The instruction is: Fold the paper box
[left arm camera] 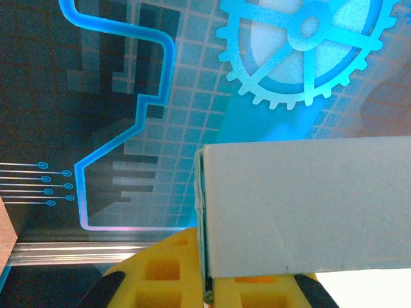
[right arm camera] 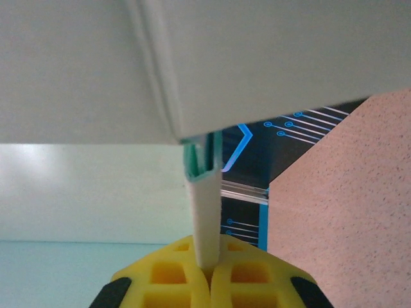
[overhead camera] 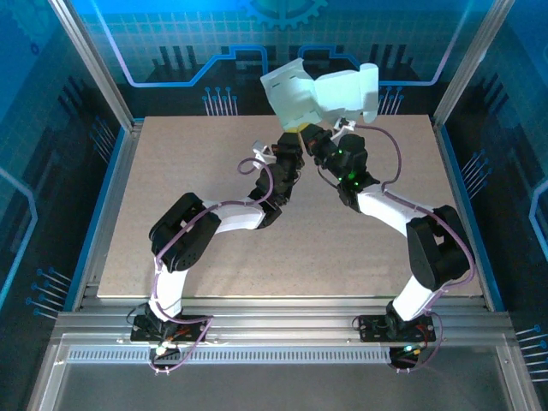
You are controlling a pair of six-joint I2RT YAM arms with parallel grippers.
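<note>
Paper box (overhead camera: pixel 321 92) held in the air over the far edge of the desk (overhead camera: pixel 223 259), right of centre, not touching it; only part-formed, panels standing at angles to each other. Left hand (left arm camera: pixel 209 285) pinched together on a folded edge at one corner of the box; right hand (right arm camera: pixel 207 260) clamped on a thin flap that rises between its yellow pads. Risks, as judged: both grips sit on narrow margins of thin card, so any pull between the two arms could slide the flap out or tear it at a crease; a twist of one wrist against the other could buckle a panel rather than bend it on its score line; if either hand lets go, the box hangs from one edge and may swing, or drop near the far edge of the desk, perhaps beyond it.
</note>
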